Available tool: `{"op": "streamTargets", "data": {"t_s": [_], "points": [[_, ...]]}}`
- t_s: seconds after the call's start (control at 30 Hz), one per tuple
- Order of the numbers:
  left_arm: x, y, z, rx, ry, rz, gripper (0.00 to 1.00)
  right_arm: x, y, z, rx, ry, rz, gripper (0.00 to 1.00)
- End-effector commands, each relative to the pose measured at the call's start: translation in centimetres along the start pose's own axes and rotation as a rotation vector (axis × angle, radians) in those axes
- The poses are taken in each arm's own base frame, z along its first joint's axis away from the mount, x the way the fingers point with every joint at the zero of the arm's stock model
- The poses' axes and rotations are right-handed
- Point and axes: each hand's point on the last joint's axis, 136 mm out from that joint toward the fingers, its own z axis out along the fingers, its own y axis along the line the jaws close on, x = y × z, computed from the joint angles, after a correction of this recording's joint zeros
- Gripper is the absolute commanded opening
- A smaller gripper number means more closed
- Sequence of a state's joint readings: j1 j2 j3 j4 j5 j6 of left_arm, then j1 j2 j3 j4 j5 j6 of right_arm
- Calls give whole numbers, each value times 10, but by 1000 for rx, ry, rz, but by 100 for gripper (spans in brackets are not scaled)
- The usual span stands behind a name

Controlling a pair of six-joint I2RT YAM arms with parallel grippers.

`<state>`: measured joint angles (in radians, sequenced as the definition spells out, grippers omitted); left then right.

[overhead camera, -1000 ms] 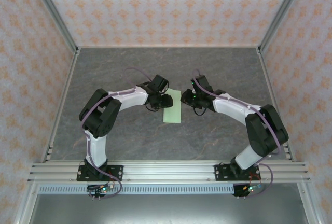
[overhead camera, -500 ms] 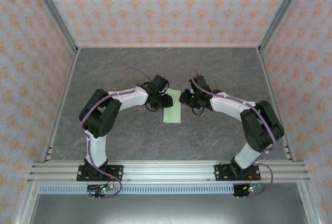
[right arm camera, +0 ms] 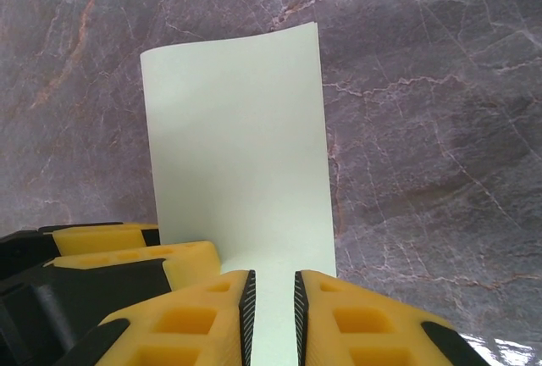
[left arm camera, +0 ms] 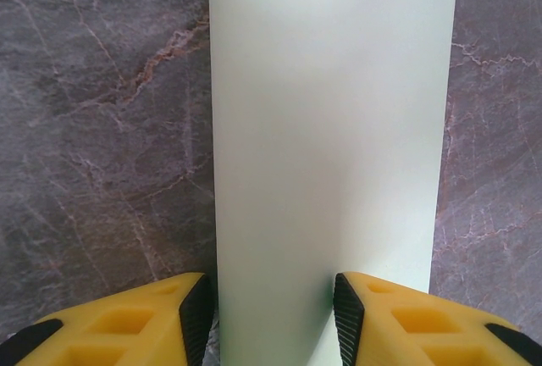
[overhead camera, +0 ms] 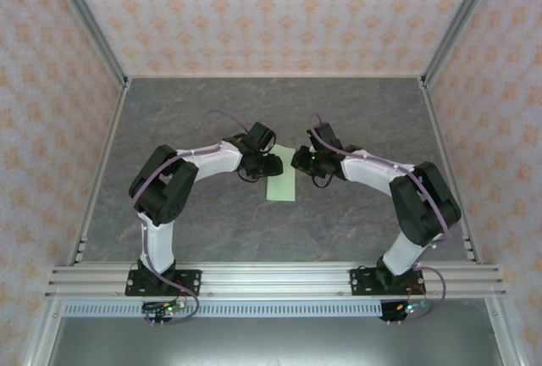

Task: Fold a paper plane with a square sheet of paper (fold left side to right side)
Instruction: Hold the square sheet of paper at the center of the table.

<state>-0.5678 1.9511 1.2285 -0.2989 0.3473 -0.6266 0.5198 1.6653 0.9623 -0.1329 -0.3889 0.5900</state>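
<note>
Paper [overhead camera: 280,175], one folded sheet, lies between two claws, unmoved since a second ago; only the right arm [overhead camera: 419,205] has drawn its elbow inward. The left claw [overhead camera: 271,164] and right claw [overhead camera: 298,161] flank its far end.

From the left wrist, the claw [left arm camera: 275,315] is wide, and the paper [left arm camera: 330,129] runs ahead between its fingers.

From the right wrist, the claw [right arm camera: 271,315] is narrow, nearly closed, with the paper [right arm camera: 237,146] ahead and under the slit.

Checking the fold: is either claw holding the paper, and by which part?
Unclear. The right claw, nearly closed, sits over the right edge of the pale green paper; the left claw straddles it, open. A real pinch cannot be confirmed.
</note>
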Motion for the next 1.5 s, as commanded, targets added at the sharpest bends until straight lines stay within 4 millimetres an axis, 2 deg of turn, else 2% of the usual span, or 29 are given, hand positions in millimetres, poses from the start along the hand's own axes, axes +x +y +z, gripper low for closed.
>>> {"op": "streamTargets", "data": {"t_s": [0.0,0.2,0.37,0.5,0.7,0.83,1.03,1.07,1.33,1.47], "points": [[12,16,4,-63,32,11,47,-11,13,-4,-18,-33,-13,24],[13,17,4,-67,33,11,47,-6,15,5,-27,-2,-12,23],[12,17,3,-70,33,11,47,0,19,23,-40,41,-6,13],[13,17,4,-69,34,12,47,4,15,33,-24,62,-2,11],[13,16,4,-68,33,13,47,14,-2,44,33,97,6,10],[12,16,2,-66,29,13,47,24,-19,50,95,122,8,10],[5,8,-9,-41,-4,9,47,39,-44,54,181,163,11,10],[-2,0,-22,-18,-36,15,47,40,-46,55,188,166,11,10],[-23,-17,-82,18,-166,26,56,47,-54,62,214,185,8,10],[-24,-31,-98,83,-182,30,56,47,-53,64,215,187,2,10]]}}
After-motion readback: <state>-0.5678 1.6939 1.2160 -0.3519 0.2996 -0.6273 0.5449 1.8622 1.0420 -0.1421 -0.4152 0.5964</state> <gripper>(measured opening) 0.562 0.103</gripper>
